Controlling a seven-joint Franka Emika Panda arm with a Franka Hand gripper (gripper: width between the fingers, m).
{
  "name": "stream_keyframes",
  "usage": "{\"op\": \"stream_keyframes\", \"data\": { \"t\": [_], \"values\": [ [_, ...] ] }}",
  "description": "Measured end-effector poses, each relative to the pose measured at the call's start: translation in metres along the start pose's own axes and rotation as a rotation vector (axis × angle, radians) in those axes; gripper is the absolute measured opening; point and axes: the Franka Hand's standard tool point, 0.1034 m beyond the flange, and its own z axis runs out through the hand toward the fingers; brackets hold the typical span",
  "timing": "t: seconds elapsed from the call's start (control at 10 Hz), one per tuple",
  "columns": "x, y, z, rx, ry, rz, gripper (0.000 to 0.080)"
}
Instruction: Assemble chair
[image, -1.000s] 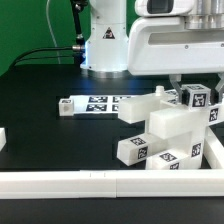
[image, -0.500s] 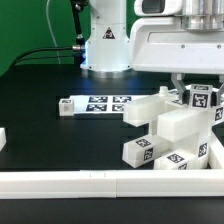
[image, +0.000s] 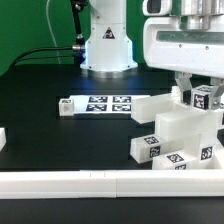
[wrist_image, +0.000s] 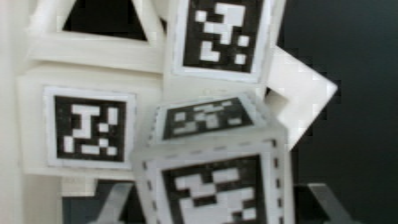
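The chair (image: 183, 128) is a part-built cluster of chunky white tagged blocks at the exterior view's right, with a slab (image: 150, 108) jutting out toward the left and tagged blocks (image: 148, 148) low at the front. My gripper (image: 200, 96) comes down over its top and is shut on a tagged chair part (image: 204, 98). In the wrist view that tagged part (wrist_image: 217, 185) fills the space between my fingers (wrist_image: 111, 205), with more tagged chair pieces (wrist_image: 89, 122) behind it.
The marker board (image: 98, 104) lies flat mid-table, left of the chair. A long white rail (image: 100, 182) runs along the front edge and turns up at the right. The robot base (image: 106, 45) stands behind. A small white piece (image: 3, 138) sits at the far left.
My gripper has turned, and the chair cluster has shifted a little toward the exterior view's right. The jaws have closed further.
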Motion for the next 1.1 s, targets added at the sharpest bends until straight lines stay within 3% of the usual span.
{"op": "stream_keyframes", "data": {
  "t": [1.1],
  "values": [
    [-0.0009, -0.0017, 0.0004, 0.012, -0.053, 0.771, 0.0282]
  ]
}}
